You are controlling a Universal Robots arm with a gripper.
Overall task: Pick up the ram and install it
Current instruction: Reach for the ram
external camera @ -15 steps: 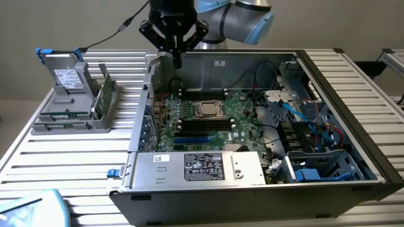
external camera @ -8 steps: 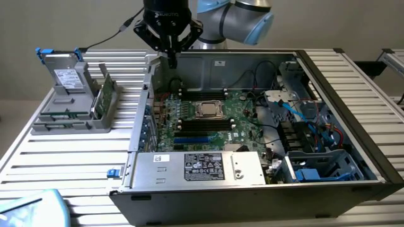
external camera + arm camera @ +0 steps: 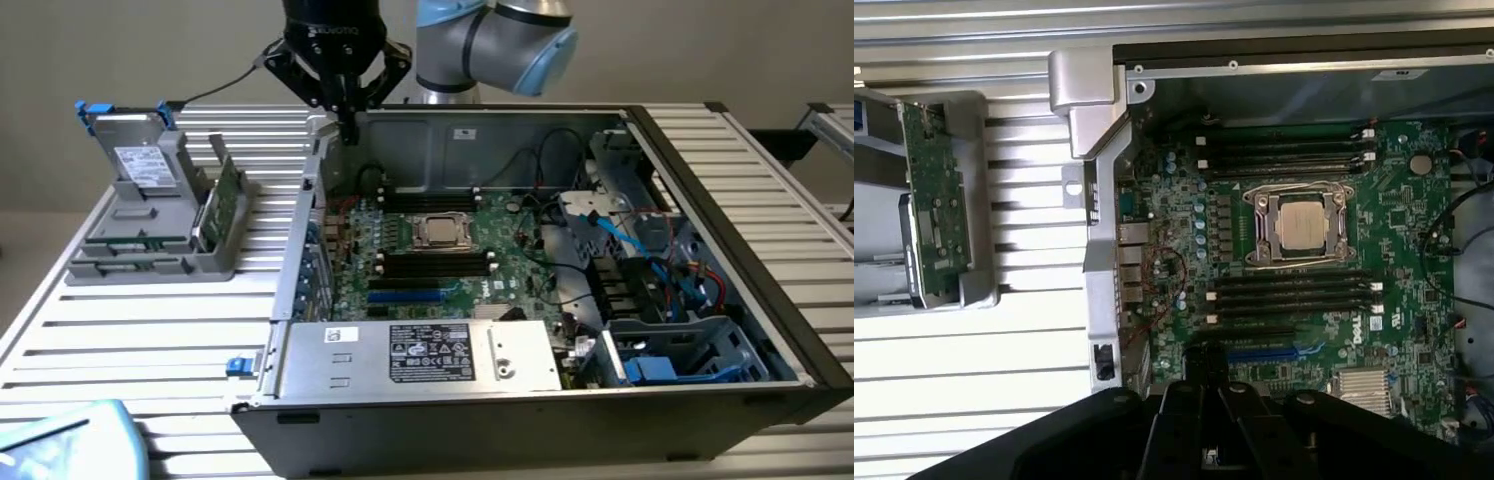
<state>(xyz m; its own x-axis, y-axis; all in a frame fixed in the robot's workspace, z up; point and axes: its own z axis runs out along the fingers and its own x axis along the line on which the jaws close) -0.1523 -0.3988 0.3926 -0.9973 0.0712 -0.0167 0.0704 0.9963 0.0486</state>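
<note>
Exterior view, closed jaws above case (image 3: 534, 435) corner

Soft, even light from above brightens the slatted table (image 3: 147, 330). The case (image 3: 441, 150) interior lies dimmer, with mild glare on the CPU (image 3: 1301, 222).

A closed black gripper (image 3: 1206, 368) hangs over an open grey metal computer case (image 3: 1089, 110). Inside lies a green motherboard (image 3: 1394, 210) with a square silver processor (image 3: 1301, 220) in a metal frame, set between two banks of long black memory slots (image 3: 1294, 295). Outside the case, on a slatted silver table (image 3: 1024, 340), a grey plastic holder (image 3: 979, 200) carries a long green circuit board (image 3: 936, 200).
</note>
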